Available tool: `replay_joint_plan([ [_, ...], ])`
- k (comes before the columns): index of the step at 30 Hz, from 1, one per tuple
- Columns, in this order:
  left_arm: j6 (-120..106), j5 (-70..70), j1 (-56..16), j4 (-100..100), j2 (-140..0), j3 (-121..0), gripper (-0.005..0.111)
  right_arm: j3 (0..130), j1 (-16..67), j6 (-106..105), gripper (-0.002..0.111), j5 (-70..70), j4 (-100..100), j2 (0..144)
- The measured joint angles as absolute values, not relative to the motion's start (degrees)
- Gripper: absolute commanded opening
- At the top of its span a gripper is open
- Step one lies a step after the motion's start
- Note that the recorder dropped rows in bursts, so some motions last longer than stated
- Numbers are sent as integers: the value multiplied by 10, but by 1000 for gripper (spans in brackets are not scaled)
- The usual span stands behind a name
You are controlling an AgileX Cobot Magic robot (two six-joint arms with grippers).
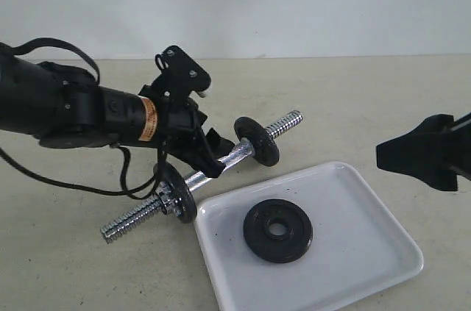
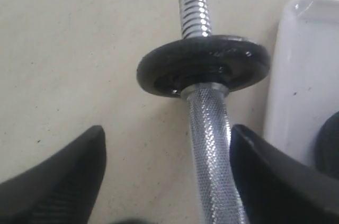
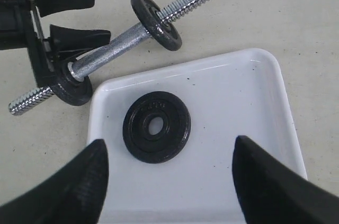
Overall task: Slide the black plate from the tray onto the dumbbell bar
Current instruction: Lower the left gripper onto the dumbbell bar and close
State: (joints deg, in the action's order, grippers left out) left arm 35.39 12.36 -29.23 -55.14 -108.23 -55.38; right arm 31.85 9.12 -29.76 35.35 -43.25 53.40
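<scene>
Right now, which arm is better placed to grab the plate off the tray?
Right. The right pincer, open and free, is aimed at the plate on the tray; the left pincer straddles the bar.

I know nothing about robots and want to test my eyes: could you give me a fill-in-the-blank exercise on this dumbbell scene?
1. The black plate lies flat in the ____ tray.
2. The dumbbell bar carries ____ black discs.
3. The left tool has its jaws ____ on either side of the bar.
4. The right tool hangs over the tray with open jaws and holds ____.
Missing words: white; two; open; nothing.
</scene>
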Motion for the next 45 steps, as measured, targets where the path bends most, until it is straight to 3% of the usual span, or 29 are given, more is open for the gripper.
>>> replay_joint_plan([
  [6, 362, -36, -336, -536, -1112, -626, 62, 318, 91, -299, 61, 353, -432, 534],
  [32, 268, -93, -365, -481, -1195, -657, 61, 318, 91, -304, 61, 353, -432, 534],
  [40, 245, -99, -365, -481, -1207, -676, 50, 318, 91, -308, 61, 353, -431, 534],
  [45, 234, -128, -365, -481, -1209, -682, 32, 318, 91, -309, 61, 353, -431, 534],
])
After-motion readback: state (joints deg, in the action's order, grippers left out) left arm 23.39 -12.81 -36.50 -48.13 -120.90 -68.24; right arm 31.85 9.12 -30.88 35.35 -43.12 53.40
